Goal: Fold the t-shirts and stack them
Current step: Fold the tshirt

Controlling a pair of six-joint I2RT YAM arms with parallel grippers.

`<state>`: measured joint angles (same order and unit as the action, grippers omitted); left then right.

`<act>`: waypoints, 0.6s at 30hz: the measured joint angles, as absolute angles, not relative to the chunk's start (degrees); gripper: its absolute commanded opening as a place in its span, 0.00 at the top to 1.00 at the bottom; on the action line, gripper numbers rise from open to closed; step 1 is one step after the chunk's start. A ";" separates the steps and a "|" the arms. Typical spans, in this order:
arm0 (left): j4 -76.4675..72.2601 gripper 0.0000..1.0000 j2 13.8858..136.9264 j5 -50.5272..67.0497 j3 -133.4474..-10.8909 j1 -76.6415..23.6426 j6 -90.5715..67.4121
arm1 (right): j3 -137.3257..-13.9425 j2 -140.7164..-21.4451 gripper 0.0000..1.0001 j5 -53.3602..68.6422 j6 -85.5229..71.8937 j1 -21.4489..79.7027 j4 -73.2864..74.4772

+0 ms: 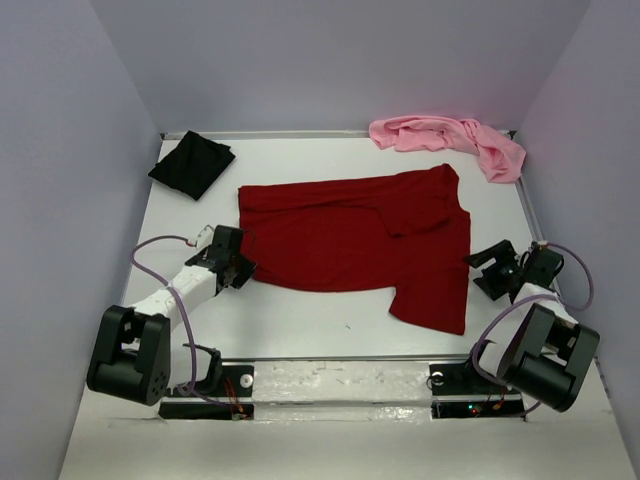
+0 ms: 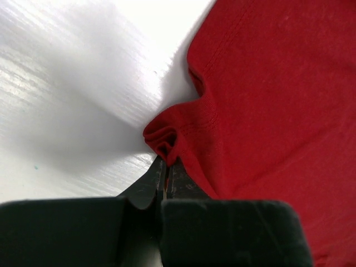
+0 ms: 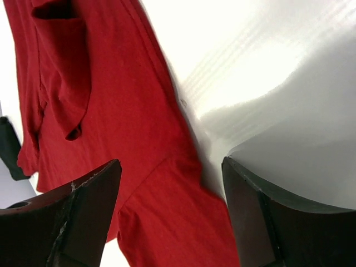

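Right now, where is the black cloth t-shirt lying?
In the top view, the black cloth t-shirt lies at the far left corner of the white table, apart from the spread dark red shirt and beyond the left gripper.

no readable text, labels, brands or numbers anywhere

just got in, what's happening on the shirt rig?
The left gripper is pinched shut on the near left corner of the red shirt, which lies mostly spread mid-table. The right gripper is open at that shirt's right edge, holding nothing. The black shirt lies far left, the pink shirt crumpled far right. Nothing is stacked yet.
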<state>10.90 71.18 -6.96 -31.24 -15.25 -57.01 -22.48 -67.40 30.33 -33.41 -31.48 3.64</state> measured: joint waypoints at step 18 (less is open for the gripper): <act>9.63 1.00 72.34 -6.11 -32.12 -13.96 -54.43 | -22.65 -74.28 0.41 34.72 -36.01 -31.51 -2.92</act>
<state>9.63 72.34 -6.11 -32.12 -13.96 -54.43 -22.65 -74.28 34.72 -36.01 -31.51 -2.92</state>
